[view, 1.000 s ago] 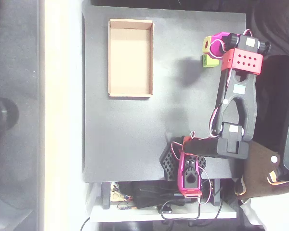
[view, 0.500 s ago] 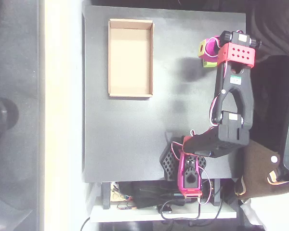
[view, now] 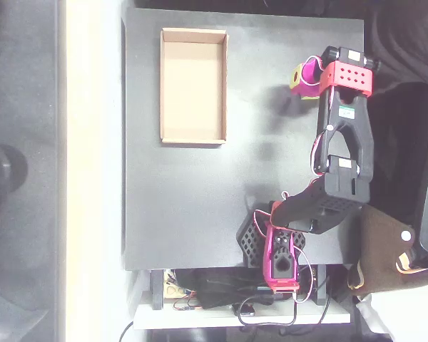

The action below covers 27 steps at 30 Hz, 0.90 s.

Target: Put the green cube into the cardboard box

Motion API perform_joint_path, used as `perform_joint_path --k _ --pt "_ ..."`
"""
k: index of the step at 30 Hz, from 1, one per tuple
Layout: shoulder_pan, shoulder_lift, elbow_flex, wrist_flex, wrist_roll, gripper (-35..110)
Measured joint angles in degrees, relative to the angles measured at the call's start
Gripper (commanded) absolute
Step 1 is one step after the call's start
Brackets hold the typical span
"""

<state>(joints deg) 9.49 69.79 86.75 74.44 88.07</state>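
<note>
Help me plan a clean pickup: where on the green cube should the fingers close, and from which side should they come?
Probably from straight above, closing on two opposite flat side faces. In the overhead view the gripper sits right over the green cube, so just a lime sliver shows below the magenta fingers. It lies on the black table, right of the cardboard box, open all round.

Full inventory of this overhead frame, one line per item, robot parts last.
Cardboard box: one, tan, open and empty, upper left of the table.
Green cube: one, lime, only a sliver showing under the gripper, upper right of the table.
Table: one, black, centre of the frame.
Cables: a black tangle on the white shelf below the table's bottom edge.
Arm: one, black links with a red wrist block, along the table's right side; magenta base at the bottom.
Gripper: one, magenta with a yellow patch, directly over the cube; finger state unclear.
</note>
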Motion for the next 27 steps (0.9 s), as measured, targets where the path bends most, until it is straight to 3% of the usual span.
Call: perform_joint_path --k 21,27 --pt "-0.44 -7.12 -9.14 -1.14 0.0 41" --pt "-0.44 -7.21 -9.4 -1.14 0.0 24"
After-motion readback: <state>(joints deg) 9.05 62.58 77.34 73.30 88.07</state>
